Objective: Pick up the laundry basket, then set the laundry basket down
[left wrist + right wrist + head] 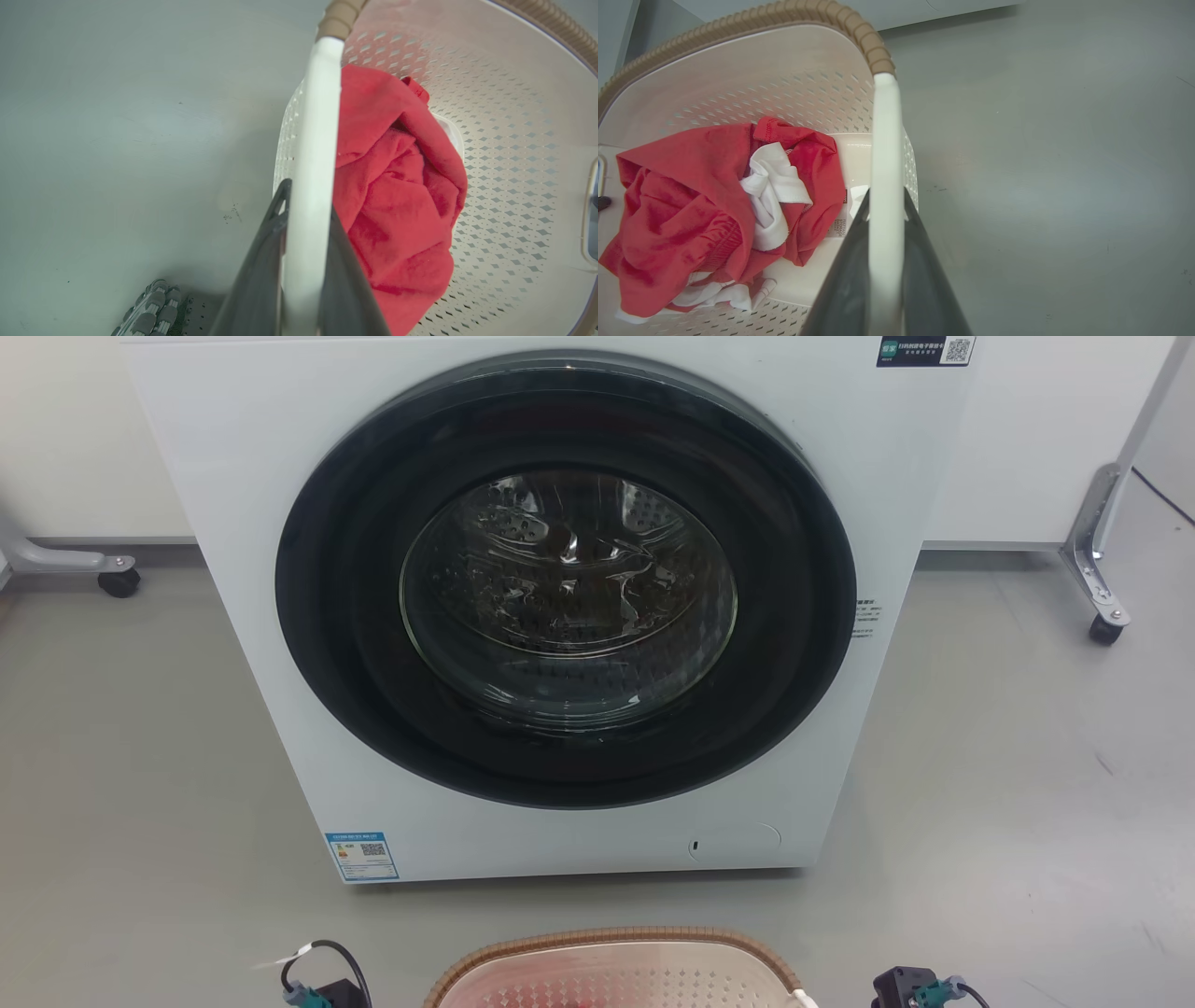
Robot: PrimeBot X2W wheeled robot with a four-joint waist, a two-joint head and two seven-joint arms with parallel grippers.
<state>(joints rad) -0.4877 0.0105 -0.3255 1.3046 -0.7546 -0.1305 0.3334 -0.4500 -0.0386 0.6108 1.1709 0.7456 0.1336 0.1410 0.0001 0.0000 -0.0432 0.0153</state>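
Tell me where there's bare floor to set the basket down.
Bare floor lies left of the washing machine, out to the left caster frame, and wider on its right, up to the right caster frame. The strip between machine and laundry basket is tight; left gripper and right gripper clamp its handles.

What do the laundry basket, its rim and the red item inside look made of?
Laundry basket: likely moulded plastic, matte cream, with regular punched holes. Rim: looks like tan plastic moulded as weave, not certain. Red item: soft fabric, folds and creases, slightly fuzzy.
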